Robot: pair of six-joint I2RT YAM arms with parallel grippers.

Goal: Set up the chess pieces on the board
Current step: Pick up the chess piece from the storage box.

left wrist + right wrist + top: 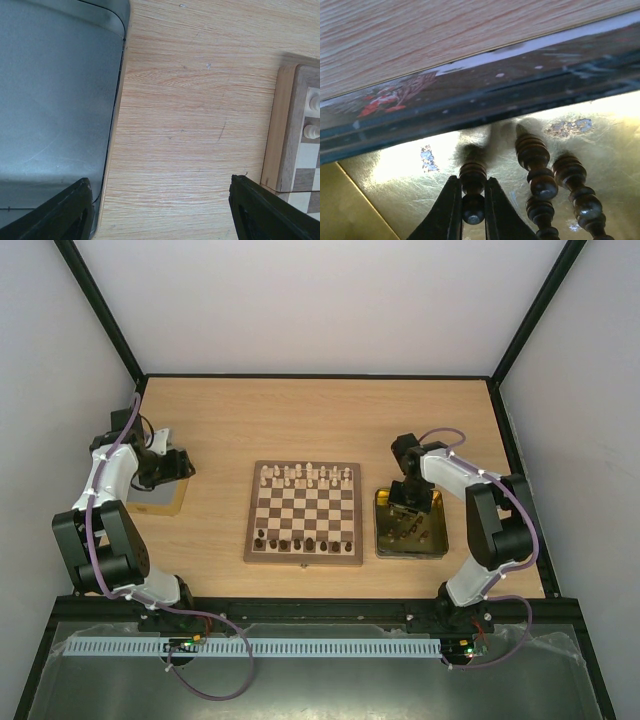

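The right end effector [471, 192] pinches 1 dark chess piece [472, 170] in the gold tray [610, 140]. It is probably light, stiff, slick wood, best gripped at the waist. The left end effector [160, 215] hangs spread above the tabletop [190, 125].

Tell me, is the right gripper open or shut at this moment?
Shut on a dark chess piece: in the wrist view, the right gripper has its fingers against both sides of it, over the gold tray.

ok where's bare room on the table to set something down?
Free: the wide table strip beyond the board; the gap between grey tray and board. Crowded: gold tray, with right gripper on a dark piece; board's end rows.
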